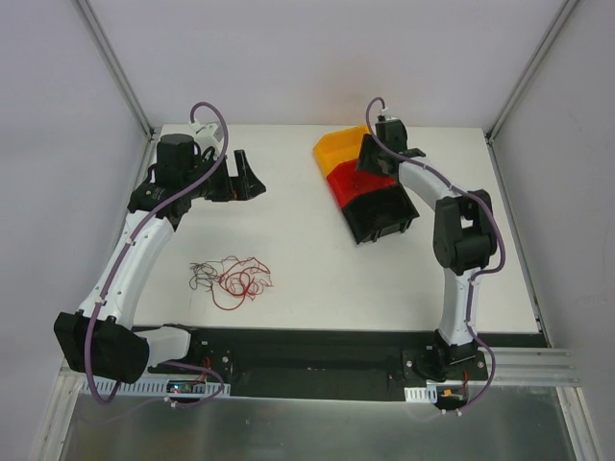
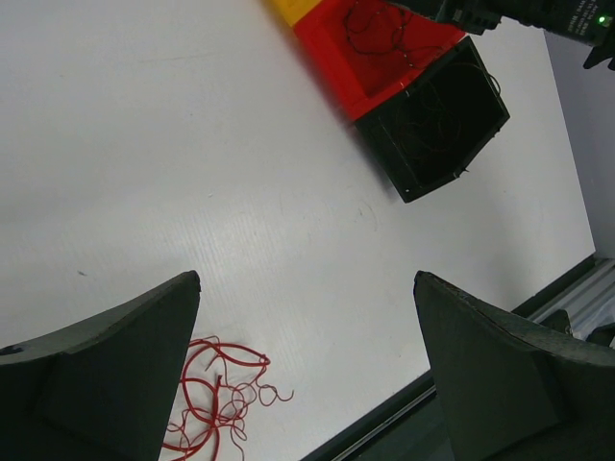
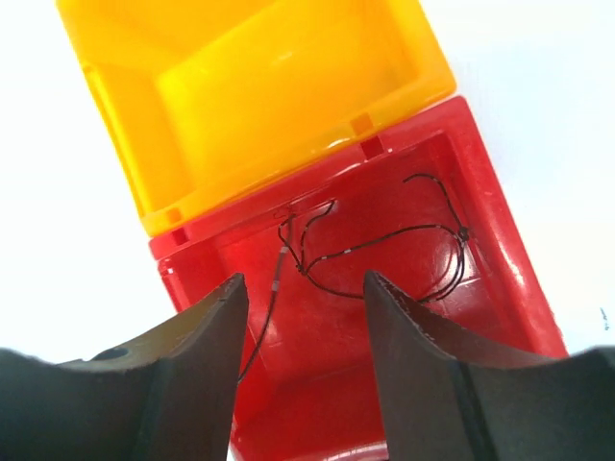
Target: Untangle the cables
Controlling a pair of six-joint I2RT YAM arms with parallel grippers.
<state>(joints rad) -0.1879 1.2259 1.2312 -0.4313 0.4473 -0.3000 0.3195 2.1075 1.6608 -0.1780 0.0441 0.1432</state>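
The right gripper (image 3: 303, 283) hangs just above the red bin (image 3: 500, 250), fingers partly apart, holding nothing. A thin dark cable (image 3: 384, 235) lies curled inside that bin, one end close by a finger. Best to lift straight up, so nothing snags. The left gripper (image 2: 307, 279) is wide open and empty. The tangled cables (image 1: 233, 278) lie well away from the red bin.

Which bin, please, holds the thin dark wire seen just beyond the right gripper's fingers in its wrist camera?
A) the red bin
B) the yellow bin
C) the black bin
A: in the right wrist view the dark wire lies curled on the floor of the red bin, just beyond the open right gripper, while the yellow bin next to it looks empty.
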